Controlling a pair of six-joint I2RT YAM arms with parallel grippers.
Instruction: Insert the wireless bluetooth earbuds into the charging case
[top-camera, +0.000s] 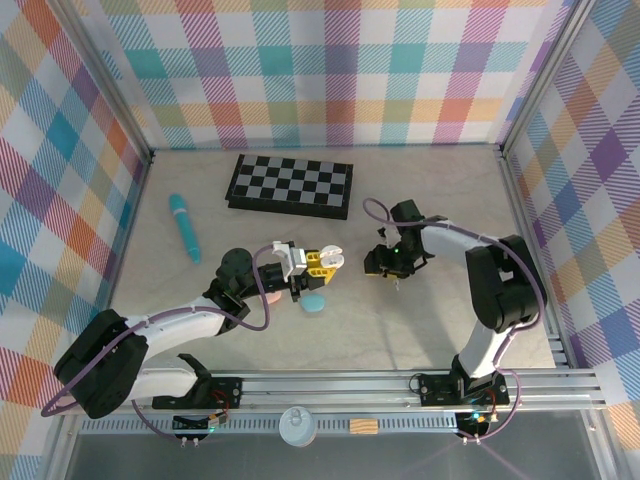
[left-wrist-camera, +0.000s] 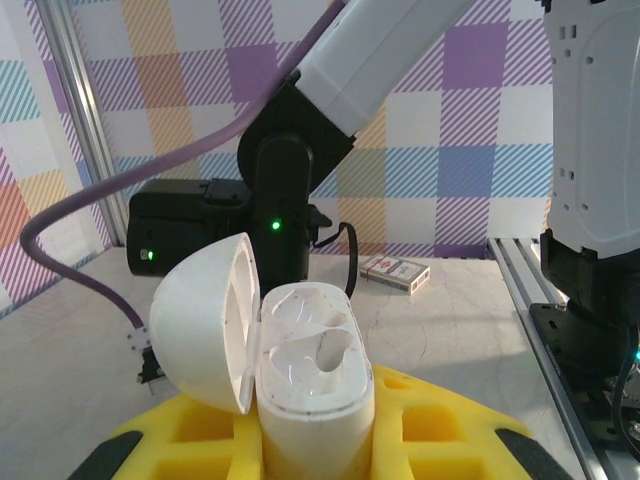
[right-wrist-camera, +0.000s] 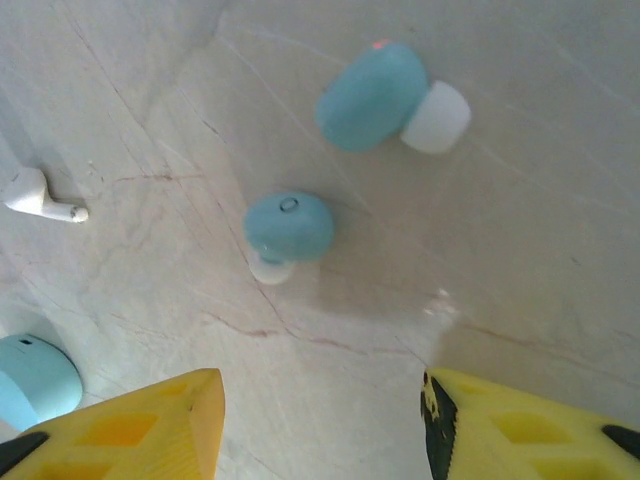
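My left gripper (left-wrist-camera: 315, 405) is shut on a white charging case (left-wrist-camera: 312, 365), which stands upright between the yellow fingers. Its lid (left-wrist-camera: 205, 320) is swung open to the left and both wells are empty. From above, the same case (top-camera: 331, 257) is held at mid-table by the left gripper (top-camera: 320, 263). My right gripper (right-wrist-camera: 322, 392) hangs open over the tabletop with nothing between its yellow fingers (right-wrist-camera: 150, 430). Two light blue earbuds with white tips lie just ahead of it, one close (right-wrist-camera: 290, 228) and one farther (right-wrist-camera: 375, 95). A white earbud (right-wrist-camera: 40, 195) lies off to the left.
A light blue pebble-like case (top-camera: 313, 302) lies near the left gripper, and a small light blue thing shows at the edge of the right wrist view. A teal stick (top-camera: 184, 226) and a chessboard (top-camera: 290, 185) lie farther back. A small card box (left-wrist-camera: 395, 272) sits by the rail.
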